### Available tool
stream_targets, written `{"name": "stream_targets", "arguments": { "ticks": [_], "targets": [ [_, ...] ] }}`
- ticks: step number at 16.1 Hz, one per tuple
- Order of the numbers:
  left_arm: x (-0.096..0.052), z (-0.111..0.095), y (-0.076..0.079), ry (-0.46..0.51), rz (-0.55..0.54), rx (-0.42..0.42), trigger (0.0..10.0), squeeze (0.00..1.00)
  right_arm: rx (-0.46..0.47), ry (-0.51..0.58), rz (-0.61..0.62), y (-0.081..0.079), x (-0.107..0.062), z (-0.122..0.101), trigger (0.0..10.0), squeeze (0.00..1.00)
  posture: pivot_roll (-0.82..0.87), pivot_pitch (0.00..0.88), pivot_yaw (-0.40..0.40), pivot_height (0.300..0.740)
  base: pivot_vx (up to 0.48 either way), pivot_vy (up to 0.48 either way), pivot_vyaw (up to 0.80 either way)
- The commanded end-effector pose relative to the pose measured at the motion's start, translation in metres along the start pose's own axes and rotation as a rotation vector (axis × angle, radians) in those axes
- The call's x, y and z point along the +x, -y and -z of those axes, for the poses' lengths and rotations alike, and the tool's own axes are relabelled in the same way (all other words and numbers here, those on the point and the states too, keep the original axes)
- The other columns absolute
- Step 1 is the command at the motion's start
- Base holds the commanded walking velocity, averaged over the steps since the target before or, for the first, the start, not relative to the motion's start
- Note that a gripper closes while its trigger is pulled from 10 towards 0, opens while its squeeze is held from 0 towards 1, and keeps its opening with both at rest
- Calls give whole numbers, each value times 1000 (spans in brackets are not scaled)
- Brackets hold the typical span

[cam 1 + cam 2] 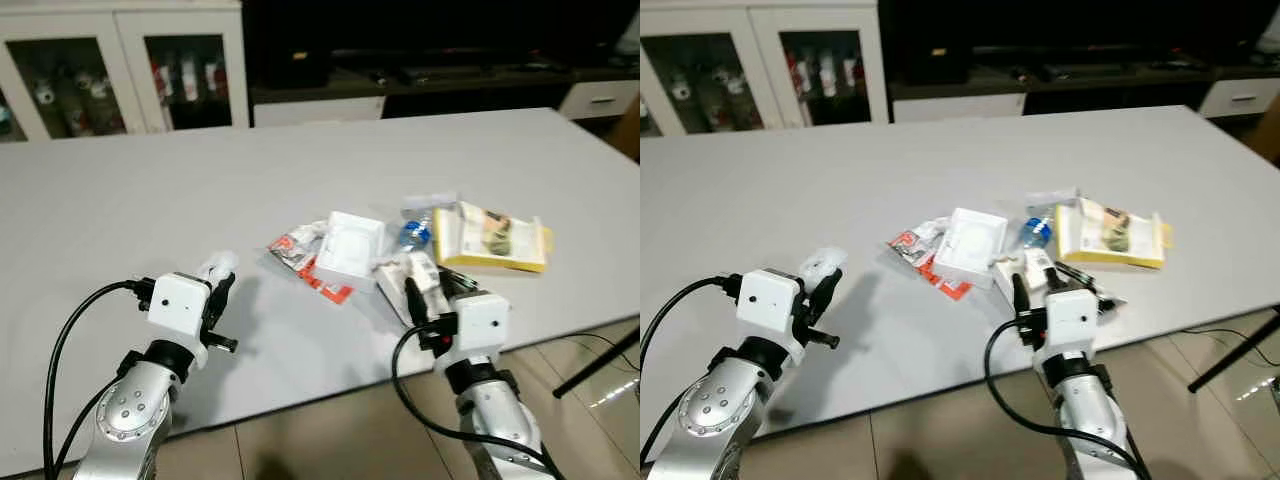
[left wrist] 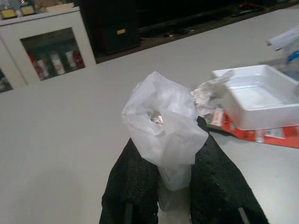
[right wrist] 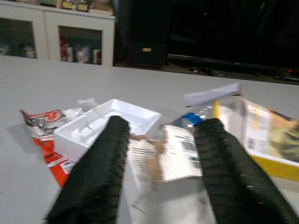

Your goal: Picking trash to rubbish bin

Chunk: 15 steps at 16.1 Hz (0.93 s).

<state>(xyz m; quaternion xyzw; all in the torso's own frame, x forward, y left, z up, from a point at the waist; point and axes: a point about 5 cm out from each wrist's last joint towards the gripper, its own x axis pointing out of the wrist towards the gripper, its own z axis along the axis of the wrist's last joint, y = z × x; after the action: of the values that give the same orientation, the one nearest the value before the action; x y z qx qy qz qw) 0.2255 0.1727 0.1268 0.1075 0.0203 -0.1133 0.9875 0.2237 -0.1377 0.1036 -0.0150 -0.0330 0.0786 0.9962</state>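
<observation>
left wrist view: left gripper (image 2: pixel 174 175) clamped on crumpled clear plastic bag (image 2: pixel 163 126), held above grey table (image 1: pixel 150 200), well left of trash pile. right gripper (image 3: pixel 159 168) w/ fingers apart, over white paper wrapper (image 3: pixel 175 154) at pile's near edge. pile: white foam tray (image 1: pixel 350 248), red wrapper (image 1: pixel 325 282), blue-cap bottle (image 1: pixel 414 233), yellow box (image 1: pixel 492 240).

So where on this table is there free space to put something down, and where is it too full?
The table is bare across its far half, toward the cabinets, and on the near left around the left hand, which grips a crumpled plastic bag. It is crowded near right: white tray, red wrapper, yellow packet, right hand.
</observation>
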Motion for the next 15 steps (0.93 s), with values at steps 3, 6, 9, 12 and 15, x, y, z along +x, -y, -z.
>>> {"name": "stream_targets", "arguments": {
  "ticks": [3,6,9,12,15],
  "targets": [
    [-2,-2,2,-2,42,1,10000,0,36,-44,-22,5,-14,2,10000,1000,69,0,-37,740,0,0,0],
    [-2,-2,0,-3,50,6,10000,0,51,-91,-29,9,-22,10,10000,1000,70,0,-28,740,0,0,0],
    [-1,-3,1,-3,77,17,10000,0,44,-209,-15,5,-11,29,10000,1000,74,0,-18,740,0,0,0],
    [1,-4,1,-2,87,21,10000,0,89,-264,-80,-7,4,39,10000,0,81,0,-18,740,0,0,0],
    [2,-4,2,-4,94,25,10000,0,50,-287,-93,-10,22,45,10000,0,93,0,-22,740,0,0,0]
  ]
}}
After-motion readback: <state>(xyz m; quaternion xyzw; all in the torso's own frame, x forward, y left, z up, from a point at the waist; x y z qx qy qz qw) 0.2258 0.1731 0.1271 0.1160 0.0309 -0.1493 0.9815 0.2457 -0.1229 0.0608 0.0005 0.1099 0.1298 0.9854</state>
